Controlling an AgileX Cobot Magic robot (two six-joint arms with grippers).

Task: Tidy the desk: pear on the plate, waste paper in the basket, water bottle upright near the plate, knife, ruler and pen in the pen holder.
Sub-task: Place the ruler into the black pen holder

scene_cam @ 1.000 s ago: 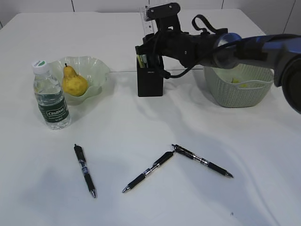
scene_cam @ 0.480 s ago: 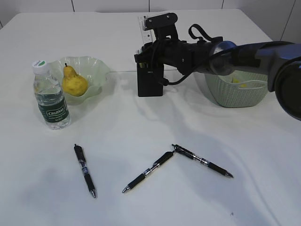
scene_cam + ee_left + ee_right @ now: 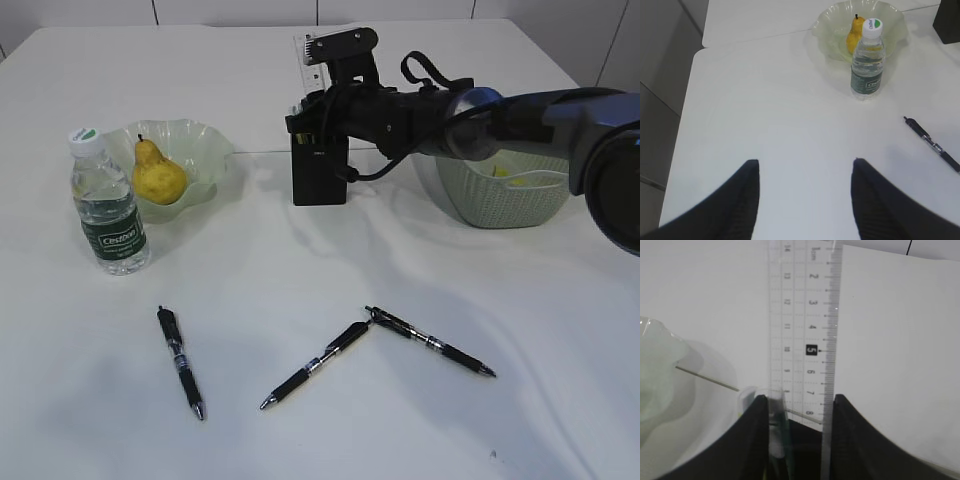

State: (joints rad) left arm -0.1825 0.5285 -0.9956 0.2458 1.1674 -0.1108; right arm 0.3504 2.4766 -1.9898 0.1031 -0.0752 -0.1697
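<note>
A clear ruler (image 3: 802, 325) is gripped by the right gripper (image 3: 799, 415) directly above the black pen holder (image 3: 319, 170).

From the right wrist, the ruler is seen upright between the two dark fingers (image 3: 752, 440), its lower end lost in shadow, so how far it has entered the pen holder cannot be made out. In the exterior view the holder's top is covered by the arm. Left of the pen holder, the pear (image 3: 157, 174) is seen on the green plate (image 3: 205, 150), with the water bottle (image 3: 108, 205) upright just beside it. Right of the holder, the basket (image 3: 505, 195) is partly hidden; something yellowish, possibly paper, shows inside. Three pens (image 3: 181, 361) (image 3: 315, 364) (image 3: 430, 342) lie in front of the holder. The left gripper (image 3: 805, 165) is held spread apart, holding nothing, above bare table (image 3: 765, 100).
</note>
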